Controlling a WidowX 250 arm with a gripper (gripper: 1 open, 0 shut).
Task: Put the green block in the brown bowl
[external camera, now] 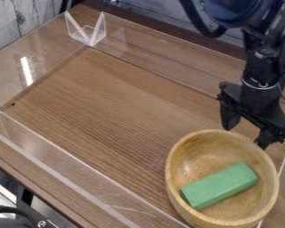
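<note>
The green block [220, 187] lies flat inside the brown bowl [184, 158], a little right of the bowl's middle, angled up toward the right. The wooden bowl sits at the table's near right corner. My gripper [255, 127] hangs just above the bowl's far rim, open, its two black fingers [230, 114] spread apart with nothing between them. It is clear of the block and does not touch it.
A clear acrylic wall [61, 165] fences in the wooden tabletop [109, 98]. A small clear plastic bracket [85, 28] stands at the back left corner. The black arm [262, 53] rises from the gripper toward the top right.
</note>
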